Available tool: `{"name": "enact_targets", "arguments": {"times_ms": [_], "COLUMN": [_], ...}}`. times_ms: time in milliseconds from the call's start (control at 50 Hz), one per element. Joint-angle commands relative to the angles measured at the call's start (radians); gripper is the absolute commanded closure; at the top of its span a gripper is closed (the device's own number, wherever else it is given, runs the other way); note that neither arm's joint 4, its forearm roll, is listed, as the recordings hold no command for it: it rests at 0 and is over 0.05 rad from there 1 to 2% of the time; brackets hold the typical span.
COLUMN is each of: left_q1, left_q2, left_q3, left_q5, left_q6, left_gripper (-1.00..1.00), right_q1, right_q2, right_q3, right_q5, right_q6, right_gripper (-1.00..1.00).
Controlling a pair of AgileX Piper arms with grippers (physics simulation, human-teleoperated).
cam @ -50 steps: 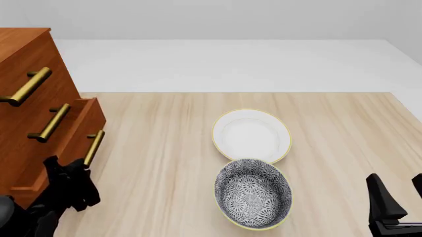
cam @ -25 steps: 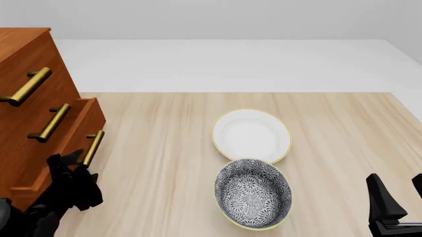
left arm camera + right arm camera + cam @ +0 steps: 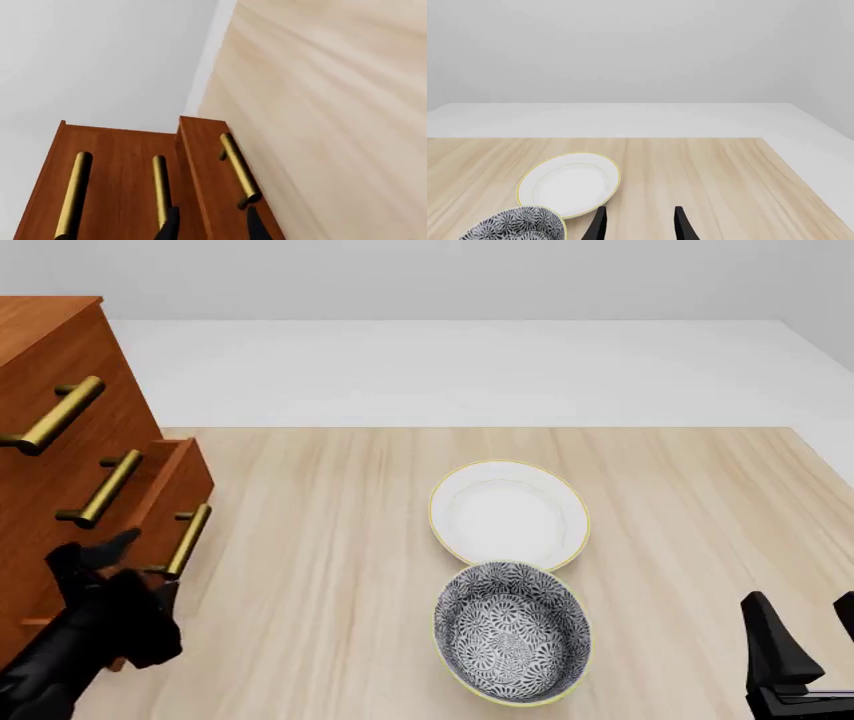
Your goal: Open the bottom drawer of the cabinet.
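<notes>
we see the bottom drawer (image 3: 171,502) slightly out at the cabinet (image 3: 54,440) base; its handle (image 3: 239,170), running lengthwise, seems just beside our spread left gripper (image 3: 210,225). the right gripper (image 3: 638,222), spread, sits well apart.

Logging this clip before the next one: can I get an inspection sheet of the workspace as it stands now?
Surface: light wooden table, bare around the bowls.
Job's things: cabinet at far left; bottom drawer already standing out, brass handle ungrasped.
Clutter: white bowl; patterned bowl just in front.
Grippers: left gripper jaws open beside the handle; right gripper open, idle at right.
Cables: nothing seen.
Surroundings: plain white floor and wall.
</notes>
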Motion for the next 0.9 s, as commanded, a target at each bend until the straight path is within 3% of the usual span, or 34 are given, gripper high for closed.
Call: {"name": "enact_targets", "arguments": {"times_ms": [20, 80, 120, 180, 220, 280, 300, 360, 480, 540, 580, 600, 660, 780, 800, 860, 900], "left_q1": [-0.006, -0.025, -0.041, -0.045, -0.042, -0.034, -0.018, -0.017, 0.005, 0.024, 0.031, 0.027, 0.036, 0.039, 0.043, 0.036, 0.034], "left_q2": [-0.35, -0.422, -0.514, -0.548, -0.593, -0.609, -0.614, -0.629, -0.644, -0.646, -0.641, -0.659, -0.649, -0.641, -0.633, -0.622, -0.609], "left_q3": [-0.044, -0.065, -0.112, -0.122, -0.191, -0.186, -0.221, -0.227, -0.312, -0.33, -0.362, -0.359, -0.403, -0.436, -0.457, -0.452, -0.468], "left_q5": [0.34, 0.436, 0.537, 0.581, 0.67, 0.685, 0.721, 0.755, 0.871, 0.901, 0.943, 0.947, 0.984, 1.012, 1.023, 1.029, 1.043], "left_q6": [-0.112, -0.146, -0.205, -0.21, -0.3, -0.29, -0.351, -0.382, -0.536, -0.557, -0.614, -0.596, -0.672, -0.727, -0.774, -0.782, -0.829], "left_gripper": [-1.0, -1.0, -1.0, -1.0, -1.0, -1.0, -1.0, -1.0, -1.0, -1.0, -1.0, -1.0, -1.0, -1.0, -1.0, -1.0, -1.0], "right_q1": [0.0, 0.0, 0.0, 0.0, 0.0, 0.0, 0.0, 0.0, 0.0, 0.0, 0.0, 0.0, 0.0, 0.0, 0.0, 0.0, 0.0], "right_q2": [0.0, 0.0, 0.0, 0.0, 0.0, 0.0, 0.0, 0.0, 0.0, 0.0, 0.0, 0.0, 0.0, 0.0, 0.0, 0.0, 0.0], "right_q3": [0.0, 0.0, 0.0, 0.0, 0.0, 0.0, 0.0, 0.0, 0.0, 0.0, 0.0, 0.0, 0.0, 0.0, 0.0, 0.0, 0.0], "right_q5": [0.0, 0.0, 0.0, 0.0, 0.0, 0.0, 0.0, 0.0, 0.0, 0.0, 0.0, 0.0, 0.0, 0.0, 0.0, 0.0, 0.0], "right_q6": [0.0, 0.0, 0.0, 0.0, 0.0, 0.0, 0.0, 0.0, 0.0, 0.0, 0.0, 0.0, 0.0, 0.0, 0.0, 0.0, 0.0], "right_gripper": [-1.0, -1.0, -1.0, -1.0, -1.0, -1.0, -1.0, -1.0, -1.0, -1.0, -1.0, -1.0, -1.0, -1.0, -1.0, -1.0, -1.0]}}
